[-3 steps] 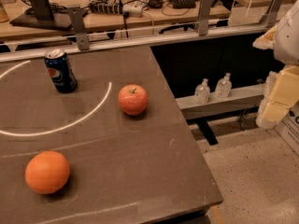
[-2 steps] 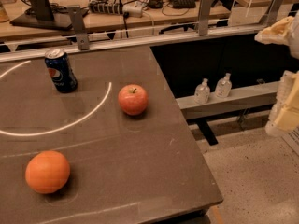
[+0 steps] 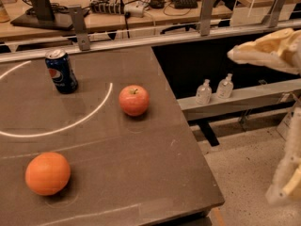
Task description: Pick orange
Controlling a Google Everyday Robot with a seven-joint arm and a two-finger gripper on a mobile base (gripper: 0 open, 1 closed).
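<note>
The orange (image 3: 48, 173) is round and bright orange and sits on the dark table (image 3: 141, 173) near its front left. My gripper (image 3: 263, 126) is off the table's right side, over the floor and far from the orange. Its two cream fingers stand wide apart, one (image 3: 265, 51) high at the right edge and the other (image 3: 288, 182) low at the right edge. It holds nothing.
A smaller reddish apple (image 3: 134, 100) with a stem dimple sits mid-table. A blue Pepsi can (image 3: 61, 71) stands at the back left. A white arc (image 3: 70, 124) is drawn on the table. Two small bottles (image 3: 214, 89) stand on a low shelf right of the table. A cluttered bench runs behind.
The gripper's two fingers have turned, still wide apart, the upper one rising and the lower one dropping toward the floor. The orange, apple and can have not moved.
</note>
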